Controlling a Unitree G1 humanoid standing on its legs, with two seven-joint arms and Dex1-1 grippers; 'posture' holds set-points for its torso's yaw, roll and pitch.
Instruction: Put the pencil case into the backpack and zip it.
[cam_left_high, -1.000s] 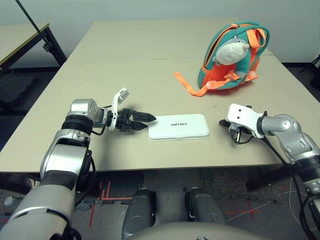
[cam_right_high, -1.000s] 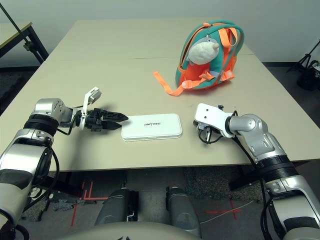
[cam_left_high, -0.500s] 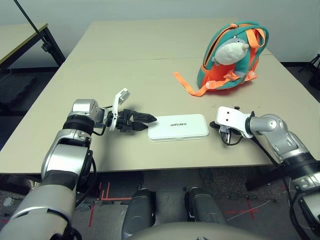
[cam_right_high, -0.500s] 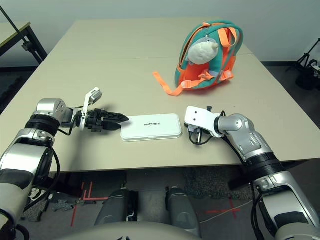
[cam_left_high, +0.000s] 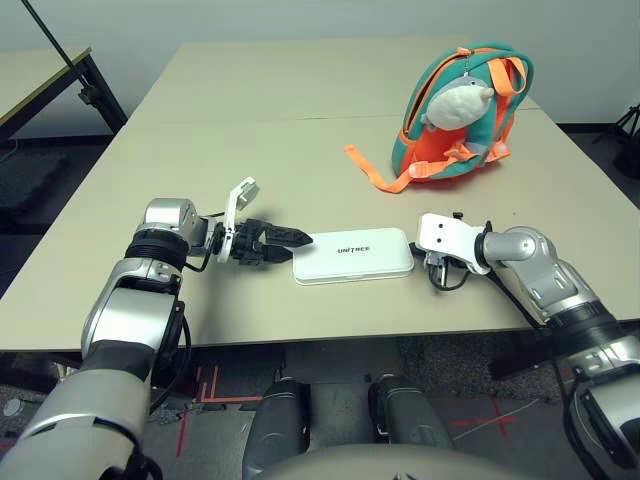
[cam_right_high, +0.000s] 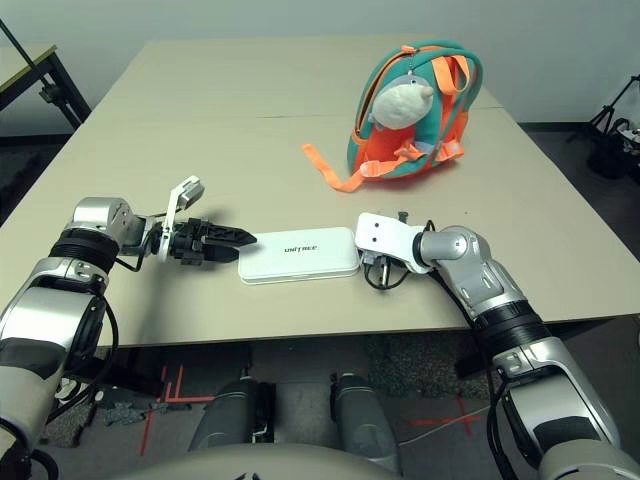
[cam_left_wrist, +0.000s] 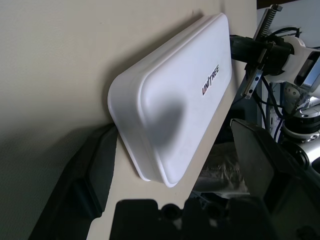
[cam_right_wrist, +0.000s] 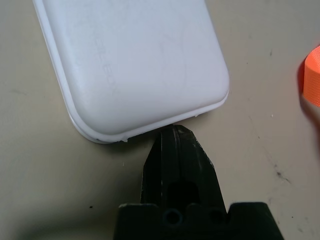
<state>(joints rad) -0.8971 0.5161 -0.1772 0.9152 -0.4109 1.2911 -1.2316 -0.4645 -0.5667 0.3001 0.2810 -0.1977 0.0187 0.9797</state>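
Since the earlier frame the right arm has swung in toward the middle of the worktop (cam_left_high: 250, 130), so the right gripper (cam_right_wrist: 175, 134), which stood apart from the pencil case (cam_left_high: 353, 254) a second ago, now has its tip right at the case's short right-hand end; the case has also slid a little toward the left arm. The right gripper's two black fingers are pressed together into a single point, holding nothing, and in the right wrist view that point meets the rim of the case's end. The left gripper (cam_left_high: 298, 238) has kept its place at the opposite short end, its fingers spread wide to either side of the case's end in the left wrist view, not clamped on it. The pencil case lies flat near the front edge of the worktop, between the two grippers, lettering facing up. The backpack (cam_left_high: 463, 120) stands upright well behind it on the right side of the worktop, teal and orange, with a grey-white plush fish charm (cam_left_high: 456, 103) hanging on its front and an orange strap (cam_left_high: 378, 172) trailing out across the worktop toward the left
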